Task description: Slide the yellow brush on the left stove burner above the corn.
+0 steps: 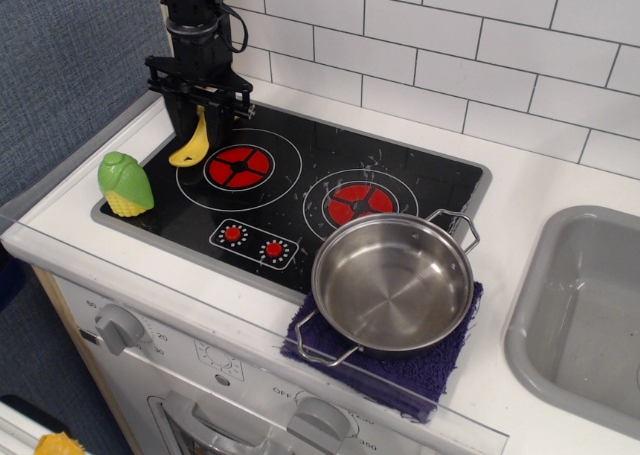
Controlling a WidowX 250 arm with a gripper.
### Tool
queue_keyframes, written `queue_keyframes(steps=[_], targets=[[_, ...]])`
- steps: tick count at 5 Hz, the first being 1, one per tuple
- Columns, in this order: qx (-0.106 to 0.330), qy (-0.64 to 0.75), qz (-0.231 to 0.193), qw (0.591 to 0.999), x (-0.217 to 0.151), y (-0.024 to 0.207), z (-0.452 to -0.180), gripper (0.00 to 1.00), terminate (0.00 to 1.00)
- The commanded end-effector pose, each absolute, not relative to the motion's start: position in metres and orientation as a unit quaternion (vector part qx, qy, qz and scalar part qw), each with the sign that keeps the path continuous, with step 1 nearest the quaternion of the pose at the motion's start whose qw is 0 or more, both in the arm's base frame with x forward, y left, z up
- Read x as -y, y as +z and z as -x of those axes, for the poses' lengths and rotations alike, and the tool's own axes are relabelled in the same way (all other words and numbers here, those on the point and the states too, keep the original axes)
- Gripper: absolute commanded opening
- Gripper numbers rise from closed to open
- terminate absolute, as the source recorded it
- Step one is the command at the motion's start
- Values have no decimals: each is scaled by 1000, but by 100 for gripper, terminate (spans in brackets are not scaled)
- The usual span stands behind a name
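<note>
One view: the gripper (197, 125) has its fingers clamped on the yellow brush (191, 150), whose handle tip touches the black cooktop at the left stove burner's (239, 165) outer ring, behind the corn (124, 184).

White brick-pattern tile wall (480, 45) rises behind the white countertop (545, 190). Left of that wall hangs blue-grey, seemingly fabric panelling (70, 75); right, a grey sink (585, 305).

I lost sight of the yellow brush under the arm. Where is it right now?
The yellow brush hangs tilted from the hand at the cooktop's back left, its handle at the outer ring of the left stove burner, behind the corn.
</note>
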State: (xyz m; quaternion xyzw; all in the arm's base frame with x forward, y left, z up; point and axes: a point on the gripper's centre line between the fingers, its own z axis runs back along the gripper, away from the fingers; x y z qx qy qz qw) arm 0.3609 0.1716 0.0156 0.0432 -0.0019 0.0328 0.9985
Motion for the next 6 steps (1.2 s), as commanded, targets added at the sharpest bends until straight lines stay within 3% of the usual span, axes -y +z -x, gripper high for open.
queue_keyframes(steps=[1,2,3,5,6], targets=[[75,33,-50,995,-178,80,-352,100,0],[79,27,-38,996,-172,94,-339,100,0],[55,22,-50,997,-169,89,-329,100,0],[55,22,-50,997,-169,89,-329,100,0],[55,22,-50,997,-169,89,-329,100,100]])
